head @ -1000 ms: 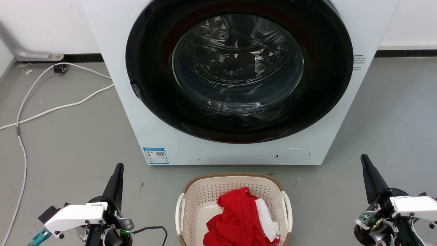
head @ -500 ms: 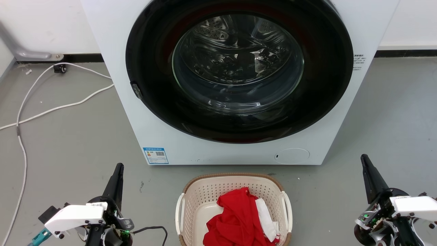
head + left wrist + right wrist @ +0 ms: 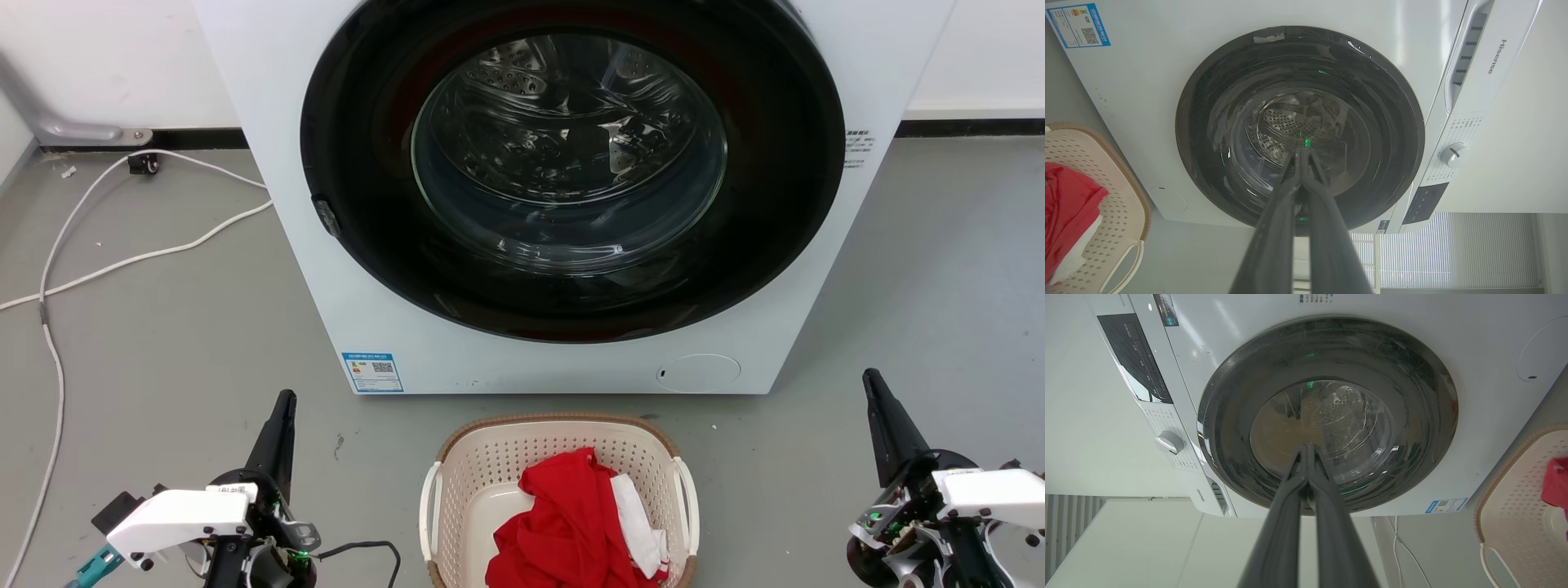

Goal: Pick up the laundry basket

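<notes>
The laundry basket [image 3: 490,465], cream and perforated with a brown rim and white side handles, stands on the grey floor at the bottom centre of the head view, holding red and white cloth [image 3: 571,523]. It also shows at the left edge of the left wrist view as the basket [image 3: 1122,196] and at the right edge of the right wrist view as the basket [image 3: 1515,498]. My left gripper [image 3: 284,402] is shut and empty, well to the basket's left. My right gripper [image 3: 870,380] is shut and empty, well to its right. Both point toward the washing machine.
A white front-loading washing machine [image 3: 367,310] with a closed round dark door [image 3: 571,163] stands directly behind the basket. White cables [image 3: 122,261] trail over the floor at the left. Bare grey floor lies on both sides of the basket.
</notes>
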`<state>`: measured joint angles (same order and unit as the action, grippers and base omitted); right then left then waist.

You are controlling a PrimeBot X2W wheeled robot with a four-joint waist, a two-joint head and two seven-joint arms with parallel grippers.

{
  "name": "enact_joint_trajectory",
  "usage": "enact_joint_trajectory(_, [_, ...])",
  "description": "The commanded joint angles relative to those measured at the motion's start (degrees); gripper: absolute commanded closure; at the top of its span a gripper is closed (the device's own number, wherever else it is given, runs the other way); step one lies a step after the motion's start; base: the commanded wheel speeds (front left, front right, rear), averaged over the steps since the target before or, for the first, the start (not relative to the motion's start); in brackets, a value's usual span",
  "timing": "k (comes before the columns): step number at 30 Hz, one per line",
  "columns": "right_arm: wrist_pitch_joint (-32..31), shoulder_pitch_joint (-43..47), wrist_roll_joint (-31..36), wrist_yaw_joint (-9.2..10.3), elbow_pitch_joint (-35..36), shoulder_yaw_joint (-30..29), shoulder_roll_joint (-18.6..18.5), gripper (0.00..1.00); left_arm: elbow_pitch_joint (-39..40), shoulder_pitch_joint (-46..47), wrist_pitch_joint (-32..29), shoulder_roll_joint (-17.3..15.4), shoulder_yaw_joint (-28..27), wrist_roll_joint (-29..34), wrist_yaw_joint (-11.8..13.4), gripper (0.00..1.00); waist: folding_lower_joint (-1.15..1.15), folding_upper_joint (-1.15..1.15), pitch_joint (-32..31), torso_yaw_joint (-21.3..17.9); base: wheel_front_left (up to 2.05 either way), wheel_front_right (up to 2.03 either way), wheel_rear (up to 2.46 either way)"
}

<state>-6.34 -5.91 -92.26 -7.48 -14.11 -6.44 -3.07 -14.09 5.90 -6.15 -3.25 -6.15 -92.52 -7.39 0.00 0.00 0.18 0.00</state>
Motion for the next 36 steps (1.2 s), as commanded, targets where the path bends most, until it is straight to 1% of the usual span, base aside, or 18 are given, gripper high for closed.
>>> enact_joint_trajectory(1, [-0.19,-0.74,0.17,-0.02,-0.08,-0.08,0.18,1.00,-0.07,0.64,-0.22,0.05,-0.16,0.03,-0.19,1.00,0.00,0.00,0.00,0.00,0.00,0.00,0.00])
enact_joint_trajectory(36, [-0.25,-0.75,0.22,-0.02,-0.08,-0.12,0.22,1.00,-0.07,0.67,-0.30,0.16,-0.36,0.28,-0.19,1.00,0.00,0.00,0.00,0.00,0.00,0.00,0.00])
